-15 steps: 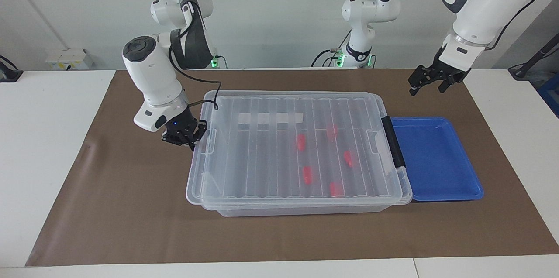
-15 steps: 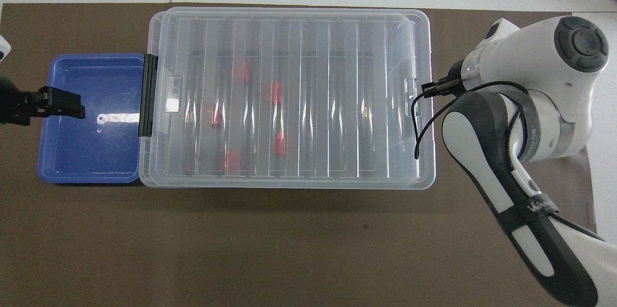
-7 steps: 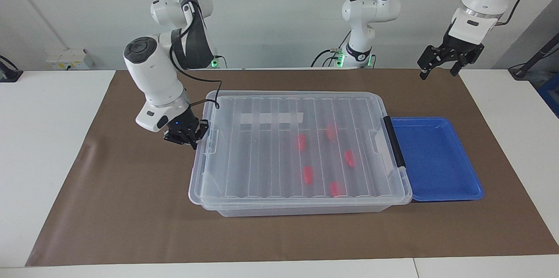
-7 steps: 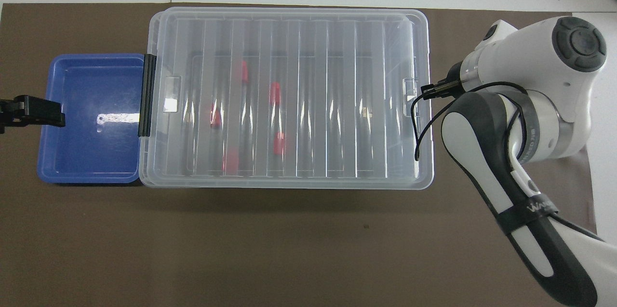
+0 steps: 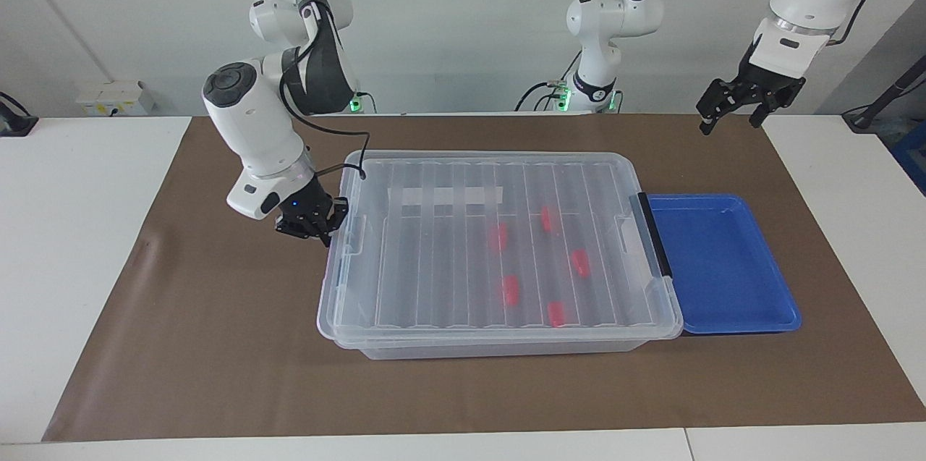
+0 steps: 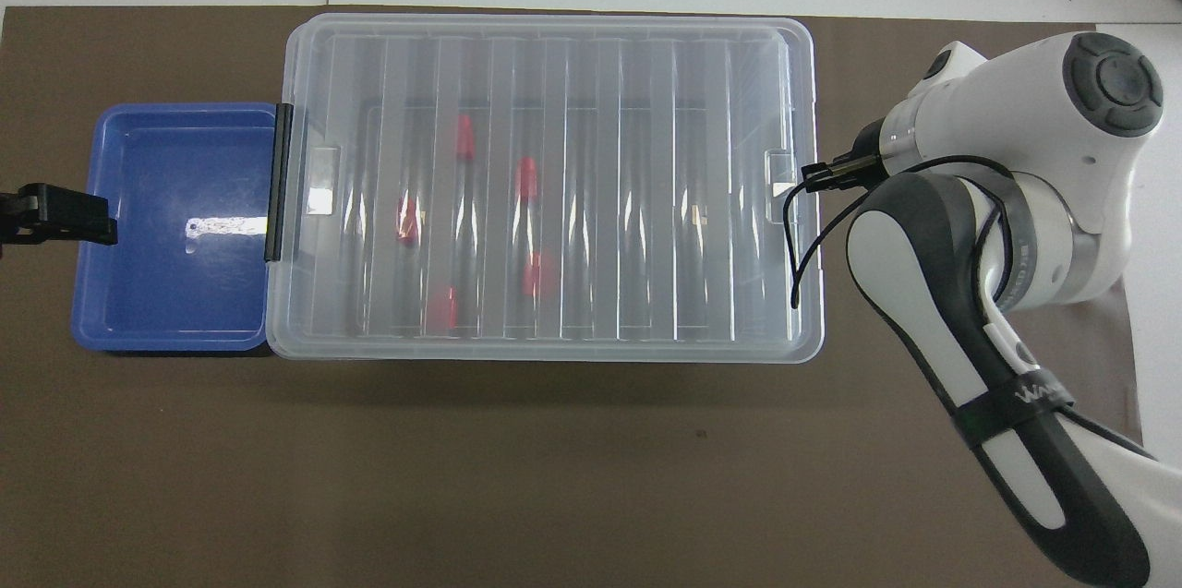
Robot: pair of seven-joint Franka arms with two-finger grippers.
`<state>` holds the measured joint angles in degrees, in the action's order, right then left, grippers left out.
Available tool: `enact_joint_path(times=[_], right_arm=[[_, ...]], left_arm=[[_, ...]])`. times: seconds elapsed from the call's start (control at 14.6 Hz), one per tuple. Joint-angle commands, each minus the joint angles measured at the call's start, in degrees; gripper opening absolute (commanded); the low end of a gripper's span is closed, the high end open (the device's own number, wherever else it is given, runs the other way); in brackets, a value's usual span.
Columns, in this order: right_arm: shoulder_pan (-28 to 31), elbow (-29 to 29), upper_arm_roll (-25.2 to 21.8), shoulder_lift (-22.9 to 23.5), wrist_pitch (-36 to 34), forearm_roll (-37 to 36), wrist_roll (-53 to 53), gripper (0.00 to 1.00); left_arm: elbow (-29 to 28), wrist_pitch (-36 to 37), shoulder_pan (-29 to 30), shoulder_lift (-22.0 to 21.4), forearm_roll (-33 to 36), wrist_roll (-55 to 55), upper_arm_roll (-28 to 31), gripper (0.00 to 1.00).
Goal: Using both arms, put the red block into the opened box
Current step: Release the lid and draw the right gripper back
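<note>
Raised above the outer end of the blue tray, jaws spread and empty: left gripper, drawn up and away within the last second. Low at the right arm's end of the box, fingertips pressed together against the edge of the ribbed lid: right gripper, with the lid nudged toward the left arm's end since a second ago. Under the clear lid, on the box floor toward the tray end: five red blocks, hence placing judged complete and closing under way.

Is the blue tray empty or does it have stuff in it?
Empty. The shallow blue plastic tray shows only its bare floor; all five small red blocks lie inside the clear plastic box beside it.
</note>
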<state>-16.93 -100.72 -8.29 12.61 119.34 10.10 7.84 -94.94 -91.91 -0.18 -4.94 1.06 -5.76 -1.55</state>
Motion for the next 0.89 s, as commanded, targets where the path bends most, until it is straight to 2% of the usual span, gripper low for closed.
enact_joint_path(times=[0.0, 0.07, 0.27, 0.62, 0.82], right_arm=[[0.49, -0.89, -0.14, -1.01, -2.26, -2.52, -0.81, 0.8], [0.85, -0.89, -0.15, -1.97, -2.44, -5.68, -0.81, 1.0], [2.6, -0.18, -0.41, -4.78, -5.85, -11.24, -3.78, 1.0], [6.03, 2.71, -0.41, -10.84, -15.86, -12.3, -14.33, 1.0], [8.66, 4.47, -0.41, -14.27, -23.86, -11.51, -14.7, 1.0]], left_arm=[[-0.77, -1.26, 0.18, -0.51, 0.87, 0.84, -0.56, 1.0], [-0.86, -1.43, 0.09, -0.51, 0.87, 0.84, -0.73, 1.0], [-0.86, -1.61, -0.08, -0.51, 0.87, 1.1, -1.0, 1.0], [-0.95, -1.43, -1.58, -0.6, 0.87, 0.93, -1.09, 1.0], [-0.95, -1.26, -1.93, -0.68, 0.79, 0.84, -1.09, 1.0]])
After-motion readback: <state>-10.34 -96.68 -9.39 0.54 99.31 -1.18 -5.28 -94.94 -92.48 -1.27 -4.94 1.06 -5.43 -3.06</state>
